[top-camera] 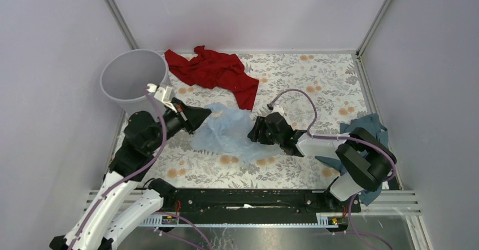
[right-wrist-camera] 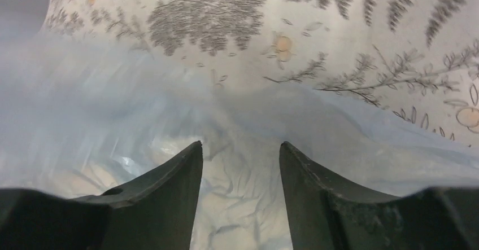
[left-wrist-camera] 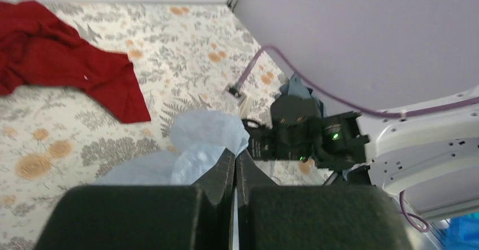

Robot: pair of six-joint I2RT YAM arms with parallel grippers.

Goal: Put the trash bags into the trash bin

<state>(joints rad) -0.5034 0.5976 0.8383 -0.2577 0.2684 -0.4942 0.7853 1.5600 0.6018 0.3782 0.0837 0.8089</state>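
The pale blue, wrinkly trash bag [top-camera: 226, 132] lies on the flowered mat between my two arms. My left gripper [top-camera: 208, 113] reaches its upper left edge, below and right of the grey trash bin [top-camera: 121, 83]. In the left wrist view that gripper [left-wrist-camera: 235, 153] is shut, with the bag's film [left-wrist-camera: 203, 128] pinched at the tips. My right gripper [top-camera: 253, 130] meets the bag's right edge. Seen from the right wrist, it [right-wrist-camera: 241, 145] is open, its fingers standing apart low over the crumpled film [right-wrist-camera: 243, 193].
A red cloth [top-camera: 214, 72] lies behind the bag, near the bin. A dark teal cloth [top-camera: 370, 123] sits under the right arm at the mat's right edge. Walls close in the left, back and right sides.
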